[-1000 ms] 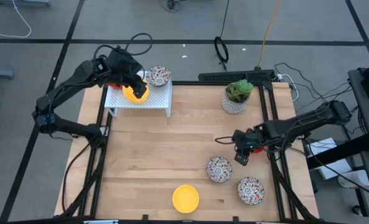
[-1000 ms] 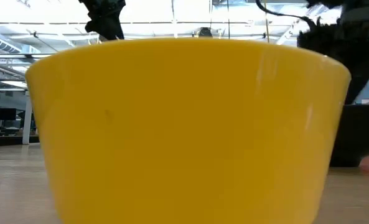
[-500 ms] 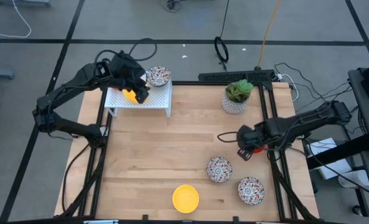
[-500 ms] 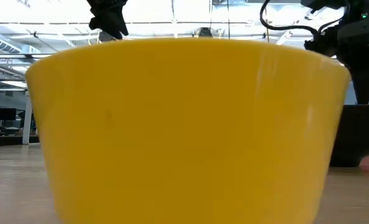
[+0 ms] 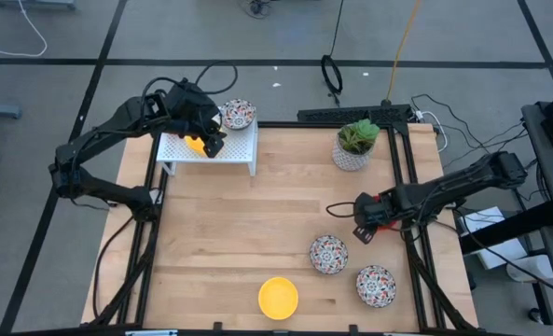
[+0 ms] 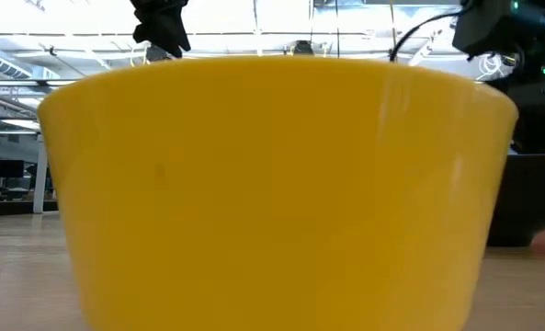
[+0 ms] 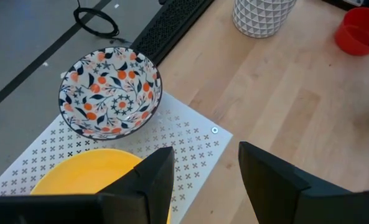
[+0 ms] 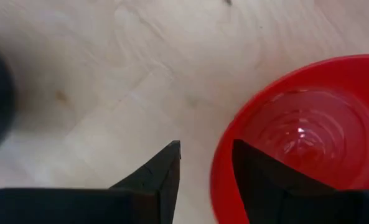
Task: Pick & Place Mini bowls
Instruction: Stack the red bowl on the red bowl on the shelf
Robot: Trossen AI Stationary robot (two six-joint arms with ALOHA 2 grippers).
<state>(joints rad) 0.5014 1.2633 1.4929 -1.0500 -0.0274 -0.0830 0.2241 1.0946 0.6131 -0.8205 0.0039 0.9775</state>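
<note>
A yellow bowl sits at the worktop's near edge, two speckled bowls beyond it toward the right edge. The right pincer, jaws spread, straddles the rim of a red bowl there. At the far-left corner, the left pincer, spread and empty, hovers over the rack carrying a yellow bowl and a speckled bowl. No writing is legible.

Robotics lab, framed workbench, floor cables, open ceiling trusses
</note>
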